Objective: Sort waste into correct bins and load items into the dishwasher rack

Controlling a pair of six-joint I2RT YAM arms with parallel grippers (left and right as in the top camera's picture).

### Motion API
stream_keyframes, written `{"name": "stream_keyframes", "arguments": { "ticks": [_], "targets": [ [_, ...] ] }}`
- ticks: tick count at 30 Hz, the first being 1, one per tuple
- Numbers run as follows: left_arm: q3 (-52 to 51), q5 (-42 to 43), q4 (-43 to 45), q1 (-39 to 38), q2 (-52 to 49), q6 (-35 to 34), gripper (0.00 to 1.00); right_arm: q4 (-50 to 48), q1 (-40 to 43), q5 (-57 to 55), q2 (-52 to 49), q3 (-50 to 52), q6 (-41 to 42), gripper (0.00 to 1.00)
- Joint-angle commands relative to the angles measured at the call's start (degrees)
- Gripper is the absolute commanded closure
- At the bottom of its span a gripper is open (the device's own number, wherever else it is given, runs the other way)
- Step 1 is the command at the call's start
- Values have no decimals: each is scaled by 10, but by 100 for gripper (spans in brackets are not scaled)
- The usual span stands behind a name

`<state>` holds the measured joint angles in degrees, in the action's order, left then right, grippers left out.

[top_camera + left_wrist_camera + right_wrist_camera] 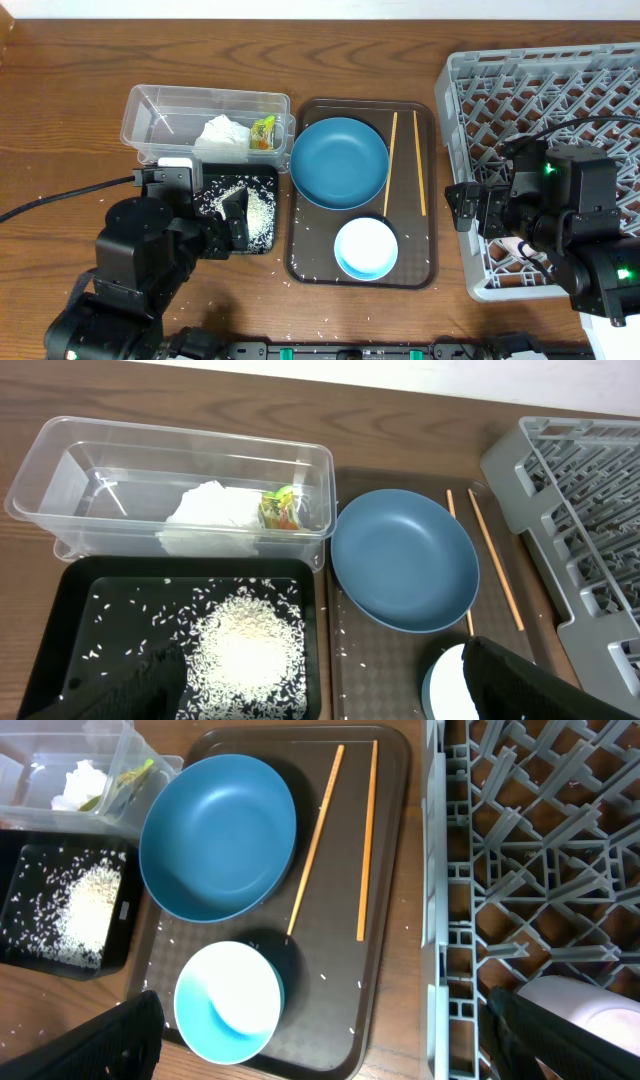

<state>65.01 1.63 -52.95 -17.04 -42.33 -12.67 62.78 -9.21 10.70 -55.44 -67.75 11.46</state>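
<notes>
The clear tub (160, 110) holds the white napkin (222, 133) and the yellow-green wrapper (263, 133). The black tray (265, 180) holds a heap of rice (250, 640). The blue plate (339, 162), two chopsticks (392, 150) and the white bowl (366, 248) lie on the brown serving tray (425, 265). My left gripper (320, 695) is open and empty over the black tray. My right gripper (330, 1050) is open and empty, straddling the edge of the grey rack (600, 85). A pinkish cup (585, 1005) shows in the rack; the other cup is hidden.
Loose rice grains are scattered on the serving tray (330, 978) and on the table in front of it (300, 285). A black cable (60, 195) runs across the table at the left. The rack's lattice fills the right side.
</notes>
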Motion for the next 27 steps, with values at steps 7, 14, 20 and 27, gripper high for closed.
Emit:
{"name": "stream_keyframes", "arguments": {
  "ticks": [7, 14, 20, 27],
  "targets": [
    [-2, 8, -2, 0, 0, -1, 9, 0, 2, 3, 0, 0, -8, 1],
    [-11, 7, -2, 0, 12, -1, 9, 0, 2, 3, 0, 0, -8, 1],
    [-102, -48, 153, 31, 78, 21, 9, 0, 2, 2, 0, 0, -8, 1],
    [-296, -46, 326, 66, 191, 10, 9, 0, 2, 2, 0, 0, -8, 1]
  ]
}}
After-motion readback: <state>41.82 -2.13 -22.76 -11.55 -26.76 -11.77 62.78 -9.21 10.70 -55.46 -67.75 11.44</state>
